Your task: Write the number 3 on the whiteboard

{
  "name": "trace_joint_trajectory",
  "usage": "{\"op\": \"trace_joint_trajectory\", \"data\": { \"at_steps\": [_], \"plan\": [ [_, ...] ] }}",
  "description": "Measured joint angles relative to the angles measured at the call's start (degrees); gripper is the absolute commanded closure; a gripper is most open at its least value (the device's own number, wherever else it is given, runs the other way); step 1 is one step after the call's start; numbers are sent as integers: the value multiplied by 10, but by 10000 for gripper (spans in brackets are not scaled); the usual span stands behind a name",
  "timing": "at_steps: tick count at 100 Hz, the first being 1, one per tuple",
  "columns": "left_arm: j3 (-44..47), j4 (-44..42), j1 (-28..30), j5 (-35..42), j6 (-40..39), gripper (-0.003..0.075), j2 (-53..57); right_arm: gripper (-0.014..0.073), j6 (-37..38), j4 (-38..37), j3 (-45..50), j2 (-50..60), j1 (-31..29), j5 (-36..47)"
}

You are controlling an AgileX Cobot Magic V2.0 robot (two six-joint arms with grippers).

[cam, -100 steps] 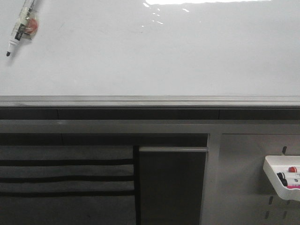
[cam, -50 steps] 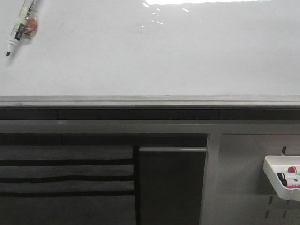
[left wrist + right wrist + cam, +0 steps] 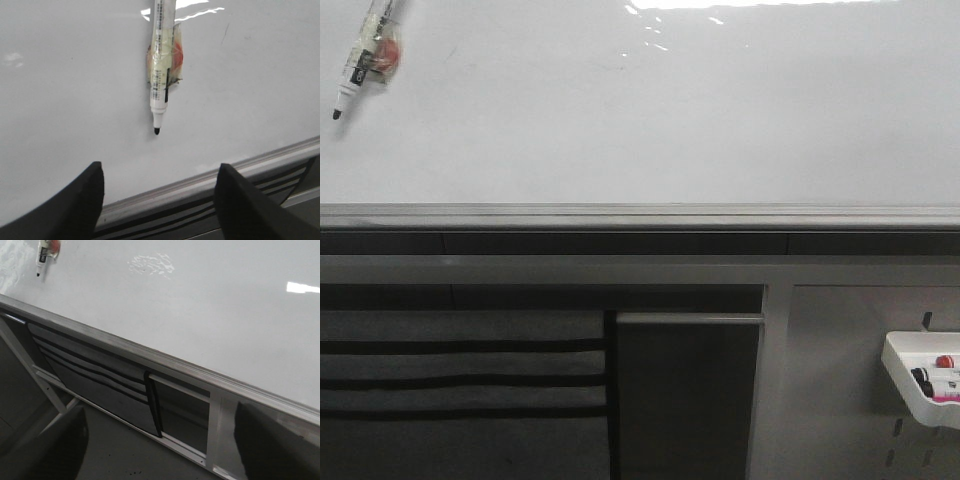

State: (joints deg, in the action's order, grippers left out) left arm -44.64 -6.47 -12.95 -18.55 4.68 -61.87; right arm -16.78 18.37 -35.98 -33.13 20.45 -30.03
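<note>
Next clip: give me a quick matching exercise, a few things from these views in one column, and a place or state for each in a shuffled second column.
Things:
1. marker
2. whiteboard
3. small white tray
4. left end effector

Places or states:
A. low on the right of the front view, holding markers
B. open, holding nothing
C. uncapped, attached to the board with tape, tip pointing down
D. glossy, no number written on it

Pairs: 1-C, 2-D, 3-A, 4-B

Glossy smooth whiteboard; brushed grey metal rail; white plastic tray.
</note>
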Motion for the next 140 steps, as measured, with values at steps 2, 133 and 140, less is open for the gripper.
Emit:
{"op": "trace_joint_trajectory", "data": {
  "at_steps": [2,133,140],
  "plan": [
    [-6,0,0,3,0,292,-13,53,0,0,0,0,2,3],
    [-84,-46,-1,111,4,622,-209,53,-1,0,0,0,6,10],
    [-84,-46,-1,111,4,655,-209,53,-1,0,0,0,6,10]
  ]
}}
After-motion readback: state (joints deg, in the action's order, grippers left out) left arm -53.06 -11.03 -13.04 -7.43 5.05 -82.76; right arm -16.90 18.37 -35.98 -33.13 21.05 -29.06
